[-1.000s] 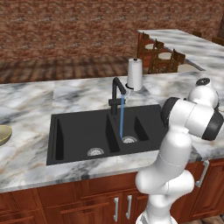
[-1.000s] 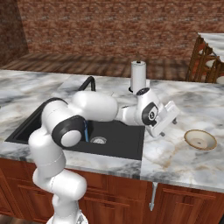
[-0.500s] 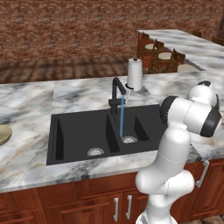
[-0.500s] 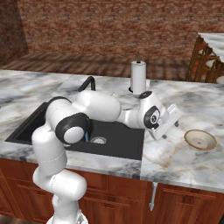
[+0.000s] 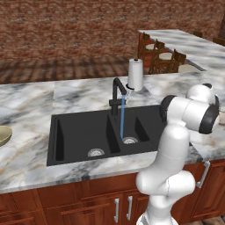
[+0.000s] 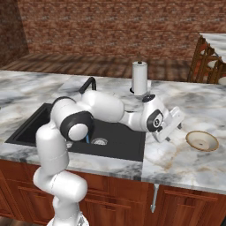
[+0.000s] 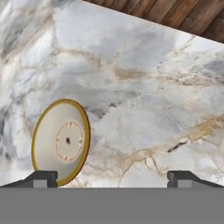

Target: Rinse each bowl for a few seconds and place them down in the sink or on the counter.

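The hand (image 6: 173, 125) is being held out over the marble counter (image 6: 176, 159) to the right of the black sink (image 5: 88, 132), angled toward the cream bowl (image 6: 202, 141) with the golden-brown rim. In the hand view its two finger tips (image 7: 41, 178) are standing wide apart, with nothing between them. The bowl (image 7: 61, 141) is lying on the counter near the hand but apart from it; in the hand view it is sitting just above the left tip, off the centre line between the tips.

A second bowl, olive-tan (image 5: 3, 135), is resting on the counter at the far left, well apart from the arm. Water is running in a thin blue stream from the gooseneck faucet (image 5: 117, 93) into the right basin. A paper-towel roll (image 5: 135, 74) is standing behind the sink.

Handling, as judged: the bowl is being read as rigid, light and smooth-glazed, so probably slippery once wet and liable to chip if dropped into the basin. Being shallow and low to the counter, it is best taken at the rim, one finger inside and one outside. Some sideways shift is judged to be needed first, so that the rim falls between the tips.
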Controlling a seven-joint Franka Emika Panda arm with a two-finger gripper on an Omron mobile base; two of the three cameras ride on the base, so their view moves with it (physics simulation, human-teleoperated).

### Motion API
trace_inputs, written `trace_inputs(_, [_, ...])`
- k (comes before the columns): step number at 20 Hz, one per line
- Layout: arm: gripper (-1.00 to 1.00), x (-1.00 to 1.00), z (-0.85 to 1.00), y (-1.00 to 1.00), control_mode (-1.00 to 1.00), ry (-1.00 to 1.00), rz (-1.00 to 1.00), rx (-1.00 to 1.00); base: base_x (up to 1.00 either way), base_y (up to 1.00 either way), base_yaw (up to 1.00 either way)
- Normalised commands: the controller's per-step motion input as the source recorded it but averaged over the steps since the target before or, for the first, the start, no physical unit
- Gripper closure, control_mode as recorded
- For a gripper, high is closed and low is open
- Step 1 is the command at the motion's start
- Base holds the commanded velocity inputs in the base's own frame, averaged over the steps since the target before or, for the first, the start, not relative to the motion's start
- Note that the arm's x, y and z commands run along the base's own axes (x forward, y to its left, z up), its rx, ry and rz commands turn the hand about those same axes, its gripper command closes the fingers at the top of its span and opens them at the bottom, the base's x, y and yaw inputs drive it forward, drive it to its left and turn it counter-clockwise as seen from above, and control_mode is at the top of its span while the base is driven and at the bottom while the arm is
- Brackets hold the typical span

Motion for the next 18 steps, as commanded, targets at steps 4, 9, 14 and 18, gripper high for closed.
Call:
trace_inputs(4, [-1.0, 0.07, -0.13, -0.14, -1.0, 0.0, 0.02, 0.0, 0.0, 0.0, 0.0])
trace_inputs(9, [-1.0, 0.04, -0.15, -0.14, -1.0, 0.0, 0.02, 0.0, 0.0, 0.0, 0.0])
trace_inputs(14, [-1.0, 0.04, -0.14, -0.12, -1.0, 0.0, 0.02, 0.0, 0.0, 0.0, 0.0])
trace_inputs(18, [-1.0, 0.03, -0.1, -0.16, -1.0, 0.0, 0.02, 0.0, 0.0, 0.0, 0.0])
